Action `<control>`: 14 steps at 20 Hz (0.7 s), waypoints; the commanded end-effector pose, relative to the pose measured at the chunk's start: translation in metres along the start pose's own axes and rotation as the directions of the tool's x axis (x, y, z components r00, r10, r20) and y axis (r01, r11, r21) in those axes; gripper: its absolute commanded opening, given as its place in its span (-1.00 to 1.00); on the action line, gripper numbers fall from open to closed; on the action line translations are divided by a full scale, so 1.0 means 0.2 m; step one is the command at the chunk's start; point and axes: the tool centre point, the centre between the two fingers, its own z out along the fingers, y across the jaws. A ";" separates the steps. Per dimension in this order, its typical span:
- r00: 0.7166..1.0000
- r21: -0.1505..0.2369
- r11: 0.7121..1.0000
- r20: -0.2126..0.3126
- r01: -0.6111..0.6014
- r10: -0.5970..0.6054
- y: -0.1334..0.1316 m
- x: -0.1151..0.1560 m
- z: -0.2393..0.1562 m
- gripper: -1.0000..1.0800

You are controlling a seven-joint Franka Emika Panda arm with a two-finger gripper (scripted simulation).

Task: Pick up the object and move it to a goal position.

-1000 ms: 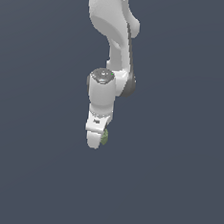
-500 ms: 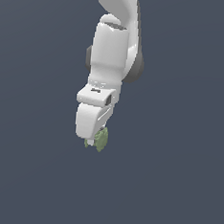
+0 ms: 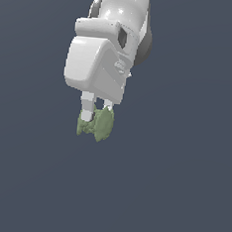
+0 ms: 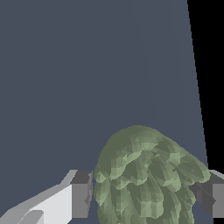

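You have the olive-green lumpy object (image 3: 98,125) pinched between the fingers (image 3: 88,108) of the white gripper (image 3: 96,117), which points down from the arm (image 3: 119,19). In the wrist view the object (image 4: 146,179) fills the gap, with a dark finger pad (image 4: 82,193) pressed against each side. The lobed clump bulges out past the fingertips, above the plain dark grey surface (image 3: 181,183).

The object (image 3: 97,125) apparently sits between the tool (image 3: 95,117) fingers.

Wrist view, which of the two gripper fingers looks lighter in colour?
The white-bodied finger with the grey pad, against one side of the olive-green clump; the other finger looks grey.
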 end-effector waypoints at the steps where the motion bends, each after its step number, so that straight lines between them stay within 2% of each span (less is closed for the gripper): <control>1: 1.000 -0.050 0.999 0.000 -0.012 0.012 0.08 0.01 -0.08 -1.00; 7: 1.000 -0.124 0.992 0.003 -0.027 0.028 0.20 0.03 -0.20 -1.00; 14: 0.999 -0.167 0.985 0.005 -0.035 0.037 0.26 0.03 -0.28 -1.00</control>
